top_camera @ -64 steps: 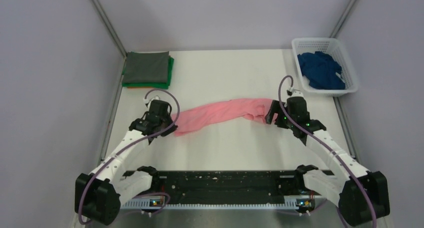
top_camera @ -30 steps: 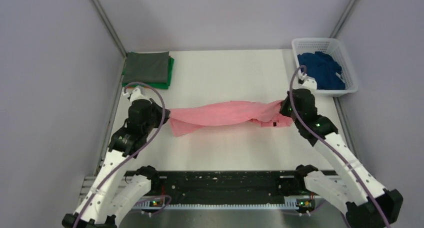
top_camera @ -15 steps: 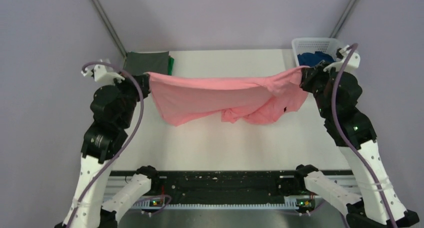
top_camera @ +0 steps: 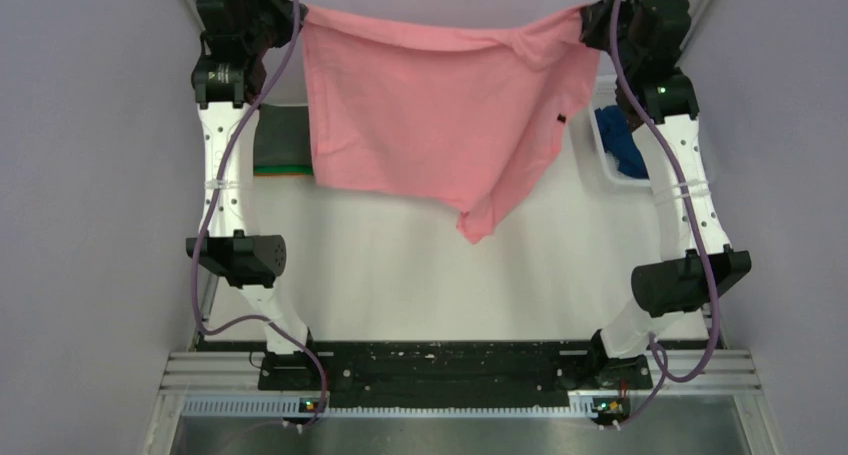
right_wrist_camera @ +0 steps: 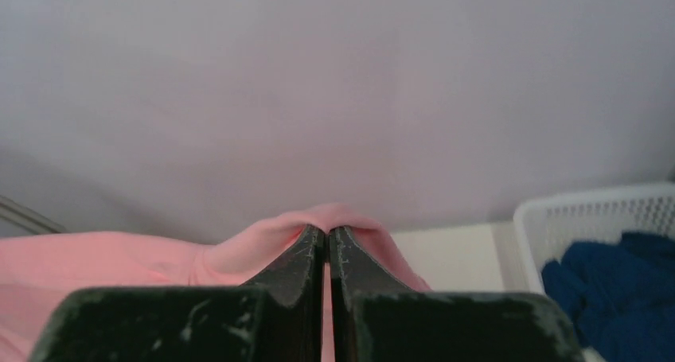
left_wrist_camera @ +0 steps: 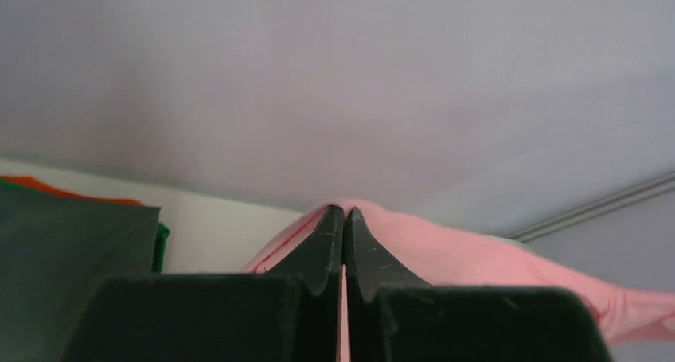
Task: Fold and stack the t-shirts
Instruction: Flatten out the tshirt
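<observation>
The salmon-pink t-shirt (top_camera: 430, 105) hangs spread out high above the table, its lower right corner drooping lowest. My left gripper (top_camera: 297, 15) is shut on its top left corner and my right gripper (top_camera: 588, 20) is shut on its top right corner. Pink cloth (left_wrist_camera: 446, 254) bulges round the closed left gripper (left_wrist_camera: 344, 215) in the left wrist view. The right wrist view shows the same cloth (right_wrist_camera: 119, 258) round the right gripper (right_wrist_camera: 326, 233). A folded stack, grey t-shirt (top_camera: 283, 135) on top with green (left_wrist_camera: 161, 243) and orange (left_wrist_camera: 72, 191) edges, lies at the far left, partly hidden.
A white lattice basket (right_wrist_camera: 589, 199) at the far right holds the crumpled dark blue t-shirt (top_camera: 625, 145). Both arms stand tall at the table's sides. The white tabletop (top_camera: 400, 275) lies below the hanging shirt, with the black base rail (top_camera: 430, 365) at the near edge.
Both arms have risen steeply and moved apart, lifting the pink shirt off the table. It has gone from a bunched strip to a sheet hanging open between the grippers.
</observation>
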Robot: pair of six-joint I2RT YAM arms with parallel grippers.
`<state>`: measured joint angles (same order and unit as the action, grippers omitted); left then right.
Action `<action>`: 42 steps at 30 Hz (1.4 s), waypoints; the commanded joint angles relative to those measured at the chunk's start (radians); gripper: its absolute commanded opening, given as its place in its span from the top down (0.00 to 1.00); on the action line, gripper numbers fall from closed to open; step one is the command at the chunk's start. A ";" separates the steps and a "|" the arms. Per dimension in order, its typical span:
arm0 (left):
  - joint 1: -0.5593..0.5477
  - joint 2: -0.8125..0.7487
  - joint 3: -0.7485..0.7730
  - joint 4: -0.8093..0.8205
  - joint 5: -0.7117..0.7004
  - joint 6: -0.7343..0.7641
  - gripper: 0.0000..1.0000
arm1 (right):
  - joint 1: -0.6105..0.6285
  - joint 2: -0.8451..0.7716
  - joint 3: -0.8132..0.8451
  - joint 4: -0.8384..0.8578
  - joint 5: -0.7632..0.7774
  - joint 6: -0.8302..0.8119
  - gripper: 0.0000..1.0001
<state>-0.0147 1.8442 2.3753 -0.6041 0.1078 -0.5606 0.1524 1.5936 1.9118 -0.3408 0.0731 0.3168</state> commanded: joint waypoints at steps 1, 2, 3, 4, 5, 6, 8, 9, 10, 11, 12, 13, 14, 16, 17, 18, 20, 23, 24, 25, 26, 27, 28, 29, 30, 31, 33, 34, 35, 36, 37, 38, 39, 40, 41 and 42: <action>0.084 -0.076 0.132 0.164 0.254 -0.127 1.00 | -0.030 0.035 0.372 0.091 -0.067 -0.039 1.00; 0.112 -0.102 0.087 0.231 0.312 -0.177 1.00 | -0.035 0.038 0.407 0.069 -0.067 -0.043 1.00; 0.135 -0.120 0.050 0.290 0.360 -0.225 1.00 | -0.039 0.030 0.413 0.054 -0.067 -0.048 1.00; 0.153 -0.138 0.019 0.322 0.397 -0.257 1.00 | -0.041 0.007 0.390 0.046 -0.068 -0.058 1.00; 0.160 -0.150 -0.007 0.334 0.425 -0.269 1.00 | -0.042 -0.024 0.339 0.046 -0.087 -0.072 1.00; 0.162 -0.162 -0.034 0.337 0.446 -0.268 1.00 | -0.043 -0.056 0.278 0.048 -0.094 -0.080 1.00; 0.161 -0.192 -0.130 0.341 0.506 -0.257 1.00 | -0.043 -0.129 0.123 0.046 -0.114 -0.098 1.00; 0.162 -0.213 -0.196 0.347 0.539 -0.243 1.00 | -0.042 -0.170 0.048 0.029 -0.126 -0.100 1.00; 0.162 -0.243 -0.279 0.343 0.559 -0.225 1.00 | -0.043 -0.212 -0.037 0.015 -0.133 -0.098 1.00; 0.161 -0.277 -0.372 0.325 0.559 -0.202 1.00 | -0.043 -0.255 -0.156 0.002 -0.142 -0.089 1.00; 0.160 -0.319 -0.478 0.301 0.547 -0.180 1.00 | -0.043 -0.299 -0.244 -0.015 -0.167 -0.081 1.00; 0.160 -0.360 -0.576 0.271 0.531 -0.148 1.00 | -0.043 -0.338 -0.328 -0.047 -0.190 -0.069 1.00; 0.160 -0.413 -0.700 0.259 0.498 -0.128 1.00 | -0.043 -0.374 -0.404 -0.079 -0.217 -0.057 1.00; 0.159 -0.539 -0.968 0.303 0.432 -0.121 1.00 | -0.043 -0.455 -0.581 -0.115 -0.273 -0.013 1.00; 0.159 -0.593 -1.133 0.310 0.396 -0.121 1.00 | -0.042 -0.487 -0.659 -0.126 -0.305 0.003 1.00; 0.159 -0.639 -1.239 0.301 0.352 -0.125 1.00 | -0.042 -0.516 -0.736 -0.142 -0.324 0.020 1.00; 0.158 -0.713 -1.429 0.311 0.287 -0.125 1.00 | -0.043 -0.559 -0.848 -0.211 -0.319 0.060 1.00; 0.157 -0.772 -1.613 0.264 0.221 -0.110 1.00 | -0.042 -0.594 -0.965 -0.350 -0.255 0.078 1.00; 0.157 -0.781 -1.658 0.258 0.203 -0.107 1.00 | -0.042 -0.597 -0.996 -0.383 -0.245 0.080 1.00; 0.157 -0.788 -1.694 0.255 0.184 -0.108 1.00 | -0.043 -0.596 -1.026 -0.407 -0.245 0.070 1.00; 0.157 -0.791 -1.716 0.245 0.169 -0.109 1.00 | -0.042 -0.589 -1.047 -0.429 -0.241 0.060 0.99; 0.158 -0.788 -1.724 0.222 0.160 -0.102 1.00 | -0.042 -0.582 -1.064 -0.454 -0.225 0.054 0.97; 0.157 -0.784 -1.724 0.186 0.150 -0.094 1.00 | -0.042 -0.575 -1.084 -0.469 -0.205 0.055 0.96; 0.157 -0.782 -1.724 0.147 0.143 -0.087 1.00 | -0.042 -0.572 -1.104 -0.480 -0.188 0.063 0.93; 0.157 -0.780 -1.726 0.119 0.119 -0.082 1.00 | -0.042 -0.573 -1.134 -0.484 -0.184 0.065 0.89; 0.157 -0.784 -1.727 0.088 0.083 -0.080 1.00 | -0.043 -0.575 -1.151 -0.488 -0.182 0.067 0.83; 0.157 -0.801 -1.729 0.026 0.033 -0.078 0.99 | -0.042 -0.585 -1.158 -0.505 -0.182 0.082 0.59; 0.157 -0.821 -1.729 -0.005 0.012 -0.080 0.88 | -0.043 -0.591 -1.154 -0.511 -0.172 0.086 0.45; 0.157 -0.846 -1.727 -0.030 -0.009 -0.082 0.80 | -0.042 -0.604 -1.148 -0.517 -0.153 0.089 0.37; 0.157 -0.874 -1.728 -0.049 -0.018 -0.095 0.74 | -0.042 -0.618 -1.136 -0.528 -0.125 0.090 0.30; 0.157 -0.905 -1.723 -0.067 -0.015 -0.101 0.67 | -0.042 -0.632 -1.124 -0.538 -0.095 0.094 0.24; 0.157 -0.938 -1.709 -0.095 -0.018 -0.111 0.58 | -0.042 -0.649 -1.111 -0.550 -0.065 0.095 0.21; 0.157 -0.975 -1.696 -0.123 -0.027 -0.120 0.43 | -0.042 -0.667 -1.097 -0.559 -0.037 0.095 0.17; 0.157 -1.013 -1.681 -0.147 -0.038 -0.125 0.13 | -0.042 -0.685 -1.085 -0.562 -0.019 0.095 0.13; 0.157 -1.055 -1.664 -0.176 -0.056 -0.130 0.03 | -0.042 -0.702 -1.076 -0.563 -0.011 0.094 0.12; 0.157 -1.093 -1.648 -0.201 -0.077 -0.135 0.01 | -0.042 -0.717 -1.068 -0.561 -0.010 0.093 0.11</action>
<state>0.1413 0.8890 0.6449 -0.6823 0.1181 -0.6712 0.1158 0.9535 0.7620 -0.8852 -0.0273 0.3988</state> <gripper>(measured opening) 0.888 0.870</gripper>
